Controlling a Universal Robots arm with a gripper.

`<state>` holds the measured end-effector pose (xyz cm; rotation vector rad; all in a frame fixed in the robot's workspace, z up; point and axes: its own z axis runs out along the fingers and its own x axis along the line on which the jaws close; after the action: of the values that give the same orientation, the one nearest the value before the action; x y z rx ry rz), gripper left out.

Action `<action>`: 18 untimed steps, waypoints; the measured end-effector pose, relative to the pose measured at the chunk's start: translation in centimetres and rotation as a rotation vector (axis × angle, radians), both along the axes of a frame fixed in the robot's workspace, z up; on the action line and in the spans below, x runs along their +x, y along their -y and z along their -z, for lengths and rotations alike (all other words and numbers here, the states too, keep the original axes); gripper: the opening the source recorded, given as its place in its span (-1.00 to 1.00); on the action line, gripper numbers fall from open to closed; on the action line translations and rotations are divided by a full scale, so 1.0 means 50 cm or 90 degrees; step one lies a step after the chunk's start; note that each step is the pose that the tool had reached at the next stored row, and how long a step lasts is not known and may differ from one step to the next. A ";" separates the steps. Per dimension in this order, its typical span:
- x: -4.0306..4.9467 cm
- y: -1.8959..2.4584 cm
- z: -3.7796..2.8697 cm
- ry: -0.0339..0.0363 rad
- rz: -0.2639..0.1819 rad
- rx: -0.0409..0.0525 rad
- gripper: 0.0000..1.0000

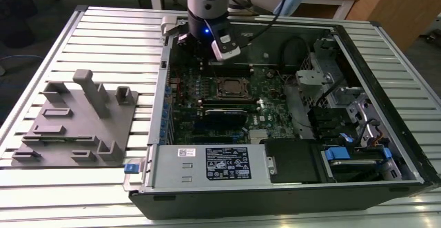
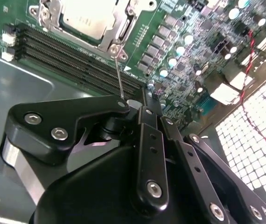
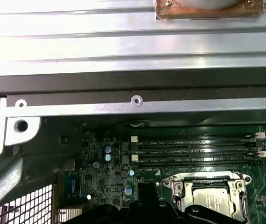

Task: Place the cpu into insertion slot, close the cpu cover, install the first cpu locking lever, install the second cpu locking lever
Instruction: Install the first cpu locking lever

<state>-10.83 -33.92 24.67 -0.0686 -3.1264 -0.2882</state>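
The cpu [image 2: 88, 16] lies in the insertion slot [image 1: 231, 87] on the green motherboard, its silver-grey top showing. Around it the cpu cover [image 2: 119, 28] lies flat as a silver frame. In the first wrist view the cpu [image 3: 214, 201] and the cover [image 3: 182, 189] show the same. One thin wire locking lever [image 2: 119, 74] stands up from the socket's corner and runs to the tips of my gripper [image 2: 135, 101]. The black fingers are shut together; whether they clamp the wire is hidden. In the exterior view my gripper [image 1: 200, 52] hangs just behind the socket.
Long black memory slots [image 2: 77, 60] run between the socket and the case wall [image 3: 133, 86]. A power supply [image 1: 206, 162] fills the case's near side, with drive bays [image 1: 344, 109] at the exterior view's right. A grey fixture plate [image 1: 76, 125] stands on the table outside.
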 end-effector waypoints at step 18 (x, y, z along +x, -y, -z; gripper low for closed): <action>-0.002 0.0007 0.001 -0.0001 0.000 0.0515 -0.80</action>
<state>-10.94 -33.95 24.61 -0.0680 -3.1103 -0.4141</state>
